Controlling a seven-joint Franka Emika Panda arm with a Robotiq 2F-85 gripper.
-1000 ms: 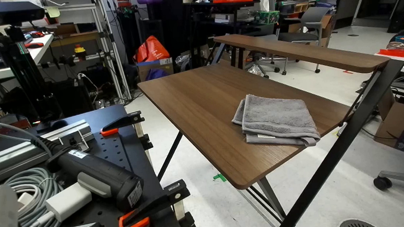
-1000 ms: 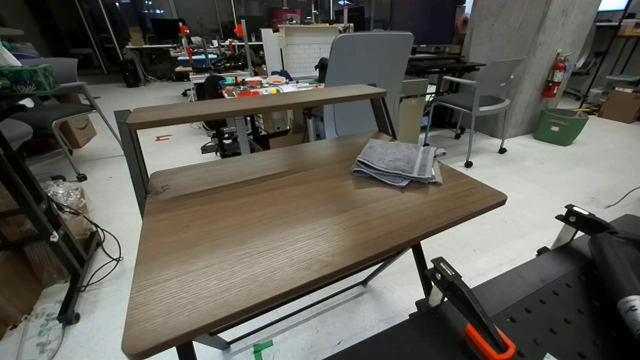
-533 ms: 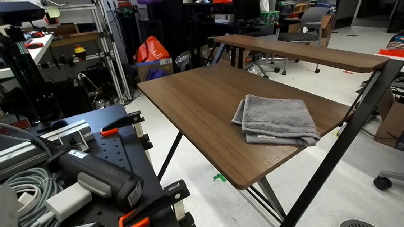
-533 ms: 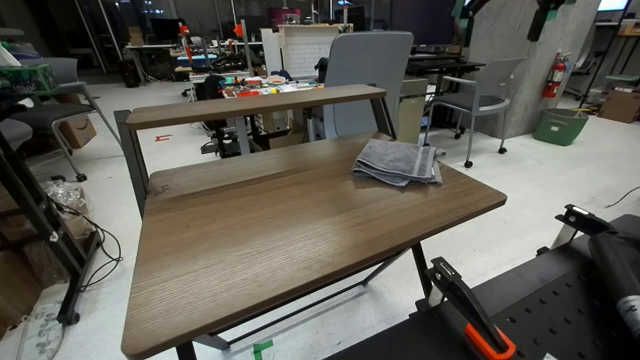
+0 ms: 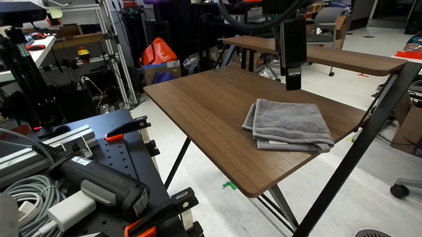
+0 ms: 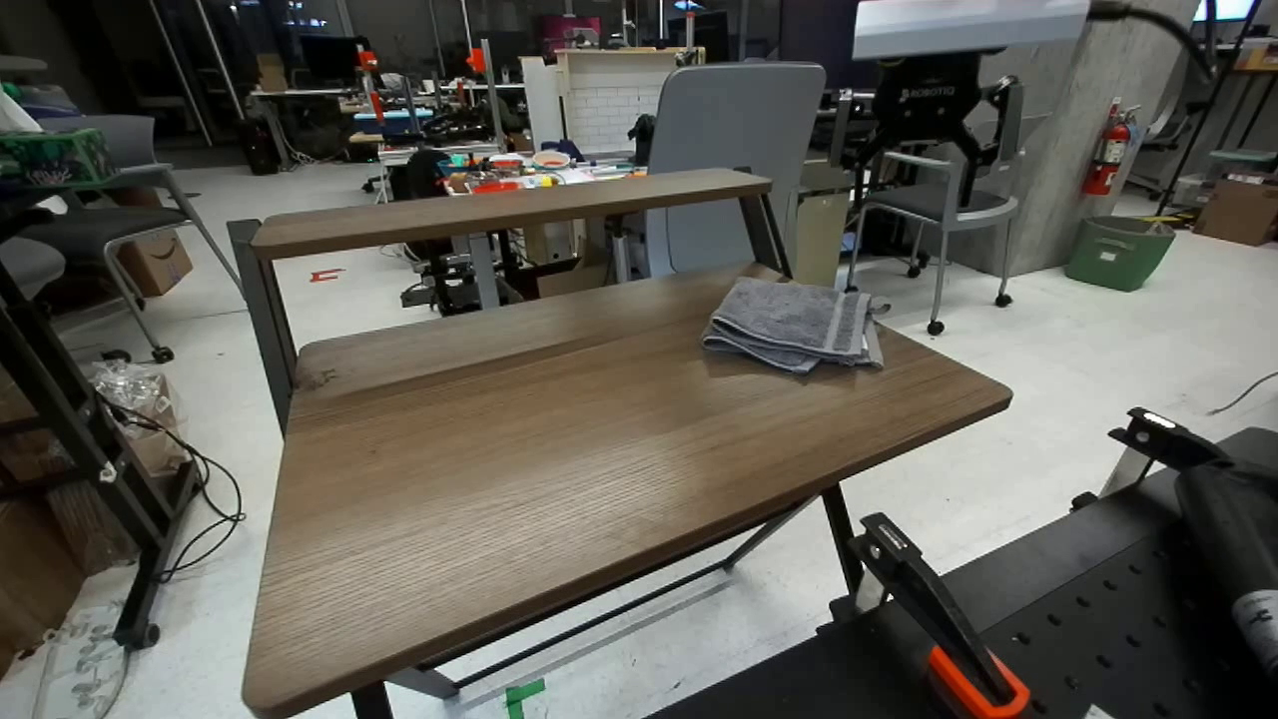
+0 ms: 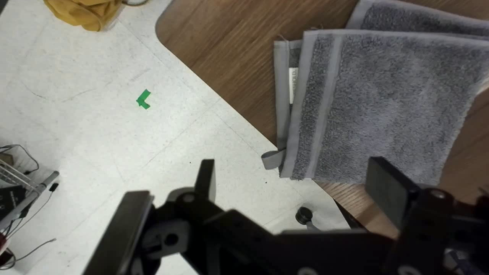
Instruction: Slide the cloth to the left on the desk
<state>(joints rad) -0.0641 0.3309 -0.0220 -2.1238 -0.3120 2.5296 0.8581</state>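
Note:
The grey folded cloth (image 5: 288, 123) lies flat near one end of the brown desk (image 5: 198, 100). Both also show in an exterior view, the cloth (image 6: 784, 320) on the right part of the desk (image 6: 519, 489). In the wrist view the cloth (image 7: 386, 107) fills the upper right, its grey loop poking past the desk edge (image 7: 229, 57). My gripper (image 5: 293, 83) hangs in the air above and apart from the cloth. Its fingers are spread and empty, as an exterior view (image 6: 913, 190) and the wrist view (image 7: 292, 160) show. One fingertip overlaps the cloth's picture; the other is over floor.
A raised brown shelf (image 5: 341, 57) runs along the desk's back, held by a slanted black leg (image 5: 353, 156). A black perforated table (image 5: 128, 162) with clamps, cable and a dark tool stands beside the desk. A grey chair (image 6: 958, 200) stands beyond the desk end.
The arm and gripper have come into view from above and moved down toward the cloth's end of the desk. The cloth and desk have not moved.

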